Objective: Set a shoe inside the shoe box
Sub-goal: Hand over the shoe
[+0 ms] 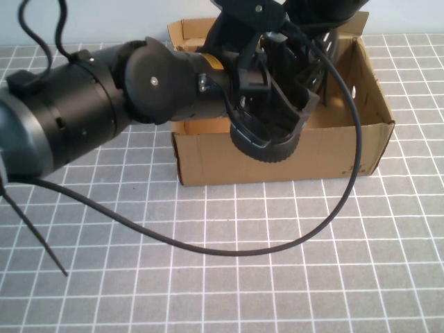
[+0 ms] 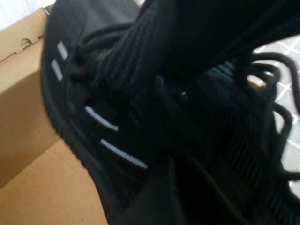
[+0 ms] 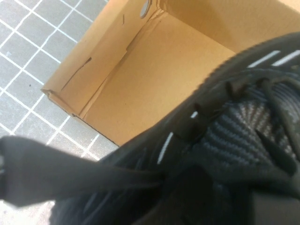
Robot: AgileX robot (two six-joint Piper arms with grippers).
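Note:
The black shoe hangs tilted over the open brown shoe box, with its ridged sole towards the box's front wall. My left gripper reaches in from the left and is shut on the shoe's upper. My right gripper comes from the far side and also holds the shoe. In the left wrist view the shoe with white stripes fills the frame beside the box wall, and the gripper is buried in it. In the right wrist view the shoe hangs over the box floor, hiding the gripper.
A black cable loops over the grey gridded table in front of the box. My left arm's thick body covers the left side. The box's back flap stands up. A round hole is in the box's end wall.

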